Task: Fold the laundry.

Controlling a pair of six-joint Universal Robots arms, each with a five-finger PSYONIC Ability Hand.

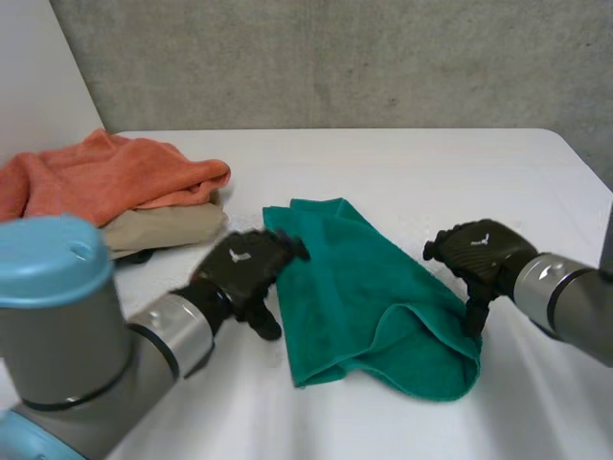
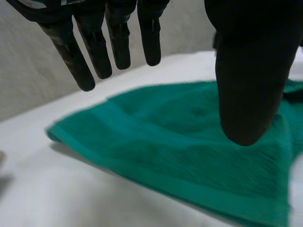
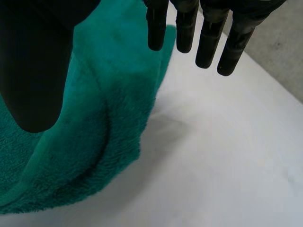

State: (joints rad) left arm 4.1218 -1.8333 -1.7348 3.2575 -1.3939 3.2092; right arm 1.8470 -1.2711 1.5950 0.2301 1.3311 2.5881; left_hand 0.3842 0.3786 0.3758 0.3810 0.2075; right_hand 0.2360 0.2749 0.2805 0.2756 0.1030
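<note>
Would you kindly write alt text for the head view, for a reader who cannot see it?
A rumpled green towel lies on a white table, the open left hand at its left edge and the open right hand at its right edge. An orange towel sits on a beige cloth at the far left.

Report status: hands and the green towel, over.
Left hand open, over left edge of the green towel. Right hand open, at its right edge. Towel rumpled on the table, unheld. Orange cloth on beige cloth, apart from it.

Fluffy terry green towel (image 1: 369, 287), matt
</note>
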